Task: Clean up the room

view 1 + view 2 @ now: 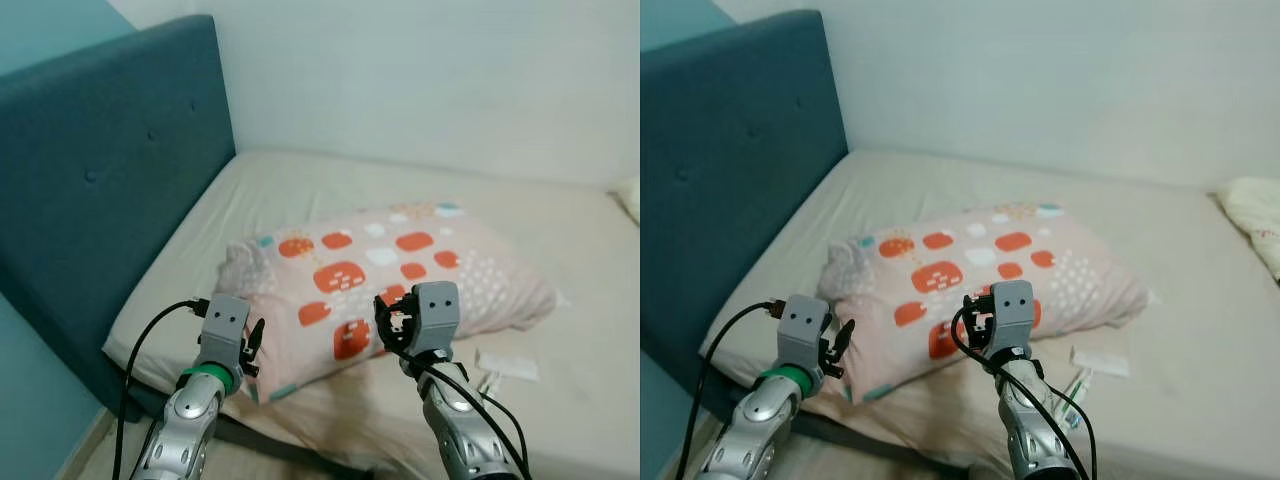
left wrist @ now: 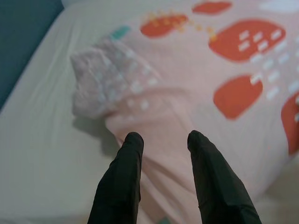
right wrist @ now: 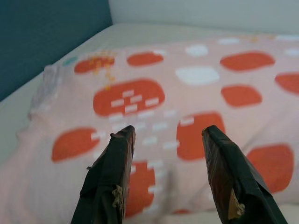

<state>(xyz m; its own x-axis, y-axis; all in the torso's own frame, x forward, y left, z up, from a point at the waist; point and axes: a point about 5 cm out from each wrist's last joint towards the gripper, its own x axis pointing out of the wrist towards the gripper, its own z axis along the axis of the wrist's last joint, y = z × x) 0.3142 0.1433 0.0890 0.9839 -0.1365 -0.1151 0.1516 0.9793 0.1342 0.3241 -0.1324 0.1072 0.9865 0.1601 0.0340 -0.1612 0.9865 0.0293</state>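
Both hands — left hand (image 1: 254, 347), right hand (image 3: 166, 133) — fingers apart, over pillow (image 1: 400, 270).

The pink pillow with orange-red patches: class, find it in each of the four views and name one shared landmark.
Left eye view: pink pillow with orange-red patches, centre.
Right eye view: centre.
Left wrist view: ahead of the left end effector.
Right wrist view: ahead of the right end effector.
Landmark: teal padded headboard.

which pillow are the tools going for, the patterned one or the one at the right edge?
The patterned pillow, pink with orange patches, lying across the mattress. Both the left tool and right tool point at it, open. The cream pillow lies far off.
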